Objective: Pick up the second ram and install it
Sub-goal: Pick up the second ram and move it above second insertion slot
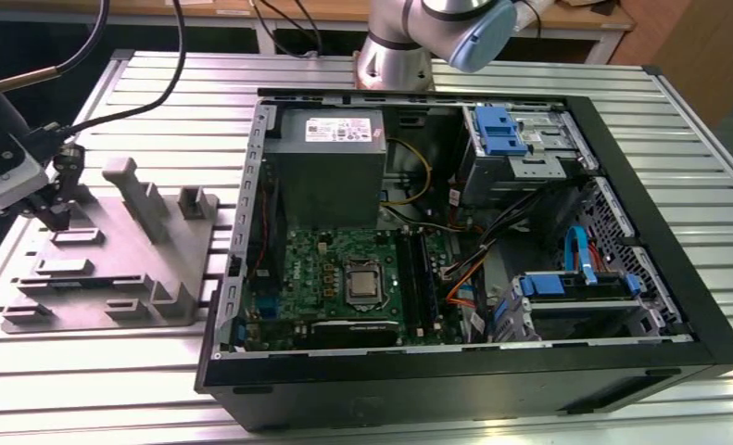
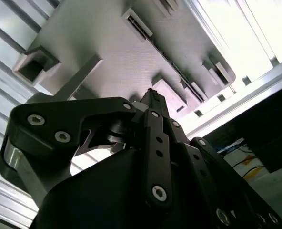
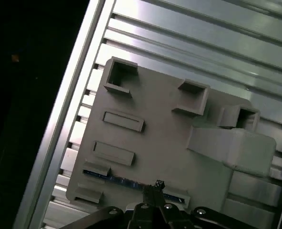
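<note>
In the exterior view, the end effector (image 1: 57,215) hung over the far corner of a grey fixture plate (image 1: 107,278) at the exterior view's left, with black cables (image 1: 174,56) trailing up from it. The plate lay on the ribbed metal desk (image 1: 193,83), just beside an open computer case (image 1: 465,389). A tall upright post (image 1: 132,190) on the plate stood between the end effector and the case. Inside the case lay the green motherboard (image 1: 317,269), with a grey power supply (image 1: 329,148) and blue drive brackets (image 1: 496,130) above it, and the arm's base (image 1: 398,42) rose behind. In the second wrist view, the end effector (image 2: 150,95) pointed down at the plate (image 2: 117,52), close to a row of raised blocks and slots; the desk's ribs (image 2: 3,28) ran along one side. In the first wrist view, the second ram (image 3: 117,180) stood on edge in a slot along the plate's (image 3: 160,138) border, a thin blue strip, and the tip of the end effector (image 3: 157,185) overlapped it near its middle. Empty rectangular pockets and a bulky block (image 3: 236,148) crowded the rest of the plate, and the desk (image 3: 203,43) showed beyond. The end effector was together, not clamped on the ram.
</note>
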### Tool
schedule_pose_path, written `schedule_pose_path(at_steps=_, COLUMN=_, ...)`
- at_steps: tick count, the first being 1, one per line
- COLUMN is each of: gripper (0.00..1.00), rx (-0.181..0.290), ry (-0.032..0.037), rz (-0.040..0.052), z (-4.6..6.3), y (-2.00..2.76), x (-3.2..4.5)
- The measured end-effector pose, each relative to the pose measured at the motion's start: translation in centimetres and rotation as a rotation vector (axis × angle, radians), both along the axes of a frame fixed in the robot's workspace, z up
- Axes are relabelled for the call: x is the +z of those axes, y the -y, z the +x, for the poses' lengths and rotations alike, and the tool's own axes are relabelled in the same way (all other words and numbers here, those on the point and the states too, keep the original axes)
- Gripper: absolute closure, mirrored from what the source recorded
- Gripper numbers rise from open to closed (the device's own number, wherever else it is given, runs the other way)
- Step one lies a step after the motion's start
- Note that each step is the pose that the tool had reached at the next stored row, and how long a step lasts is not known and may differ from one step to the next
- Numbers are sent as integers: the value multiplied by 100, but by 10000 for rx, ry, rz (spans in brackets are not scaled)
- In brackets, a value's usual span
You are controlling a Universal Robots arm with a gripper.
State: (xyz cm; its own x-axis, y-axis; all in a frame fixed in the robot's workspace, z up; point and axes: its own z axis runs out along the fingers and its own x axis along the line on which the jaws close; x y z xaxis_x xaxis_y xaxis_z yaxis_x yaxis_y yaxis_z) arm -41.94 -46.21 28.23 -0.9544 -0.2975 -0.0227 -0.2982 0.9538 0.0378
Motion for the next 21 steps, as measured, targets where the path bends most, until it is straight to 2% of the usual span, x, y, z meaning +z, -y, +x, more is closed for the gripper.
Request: schedule_pose_path(at_steps=21, gripper=89, rx=3821, ry=-1, rz=0, z=0, y=0, x=-105)
